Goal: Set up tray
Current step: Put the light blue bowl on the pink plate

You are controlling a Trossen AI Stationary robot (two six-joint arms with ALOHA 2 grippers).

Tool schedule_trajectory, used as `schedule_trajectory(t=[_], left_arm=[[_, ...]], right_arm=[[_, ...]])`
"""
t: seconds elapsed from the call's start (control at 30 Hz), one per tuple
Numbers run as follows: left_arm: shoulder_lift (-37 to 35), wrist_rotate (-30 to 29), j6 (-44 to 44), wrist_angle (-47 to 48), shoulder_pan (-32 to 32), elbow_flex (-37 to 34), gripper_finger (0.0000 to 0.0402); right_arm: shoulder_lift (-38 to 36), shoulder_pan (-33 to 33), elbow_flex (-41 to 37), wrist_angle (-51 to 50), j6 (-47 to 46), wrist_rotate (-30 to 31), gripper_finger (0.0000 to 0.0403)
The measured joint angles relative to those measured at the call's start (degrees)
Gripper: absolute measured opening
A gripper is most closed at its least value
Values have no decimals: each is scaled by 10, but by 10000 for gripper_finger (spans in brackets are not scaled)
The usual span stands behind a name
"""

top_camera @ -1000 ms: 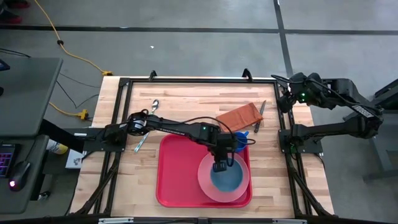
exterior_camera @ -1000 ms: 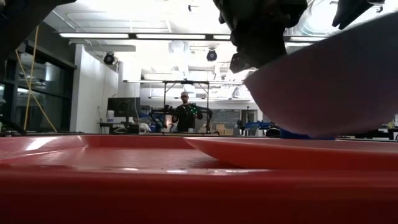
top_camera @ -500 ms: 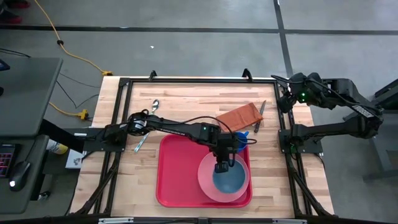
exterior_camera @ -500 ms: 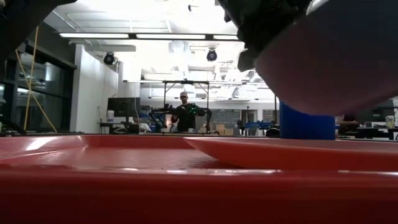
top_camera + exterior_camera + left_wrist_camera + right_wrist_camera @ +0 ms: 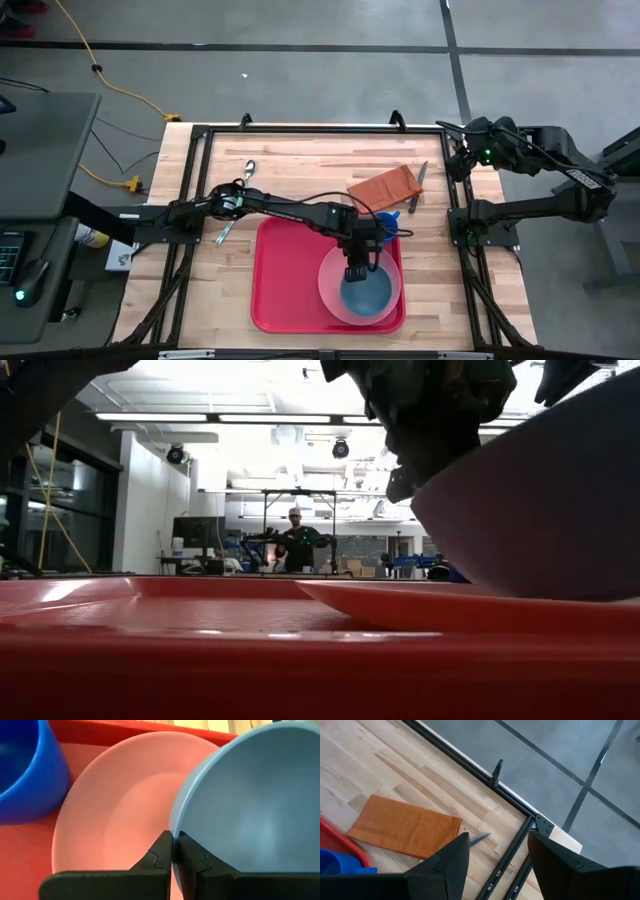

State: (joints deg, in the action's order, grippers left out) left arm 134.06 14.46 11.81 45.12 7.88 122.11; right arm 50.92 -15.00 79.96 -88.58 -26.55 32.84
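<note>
Over plate (image 5: 345,300): left gripper (image 5: 173,851) pinching bowl (image 5: 255,800)

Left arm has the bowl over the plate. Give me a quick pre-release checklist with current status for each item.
1. Left gripper pinching the rim of the light blue bowl: ok, fingers closed on the rim.
2. Bowl above the pink plate: ok, the high view shows it within the plate's outline.
3. Plate on the red tray: ok.
4. Bowl level: not ok, it hangs tilted in the low view.
5. Bowl resting on the plate: cannot tell.
6. Right gripper clear of the tray: ok, open and parked over the table's far right corner, near the orange napkin.
</note>
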Motion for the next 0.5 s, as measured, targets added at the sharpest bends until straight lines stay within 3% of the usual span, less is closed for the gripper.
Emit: schedule_trajectory(t=[0.27, 0.5], left_arm=[[-1, -18, -14, -1, -5, 1, 47], [-1, -16, -18, 0, -8, 1, 72]], right_arm=[[0, 0, 0, -2, 0, 0, 181], [0, 0, 0, -5, 0, -1, 181]])
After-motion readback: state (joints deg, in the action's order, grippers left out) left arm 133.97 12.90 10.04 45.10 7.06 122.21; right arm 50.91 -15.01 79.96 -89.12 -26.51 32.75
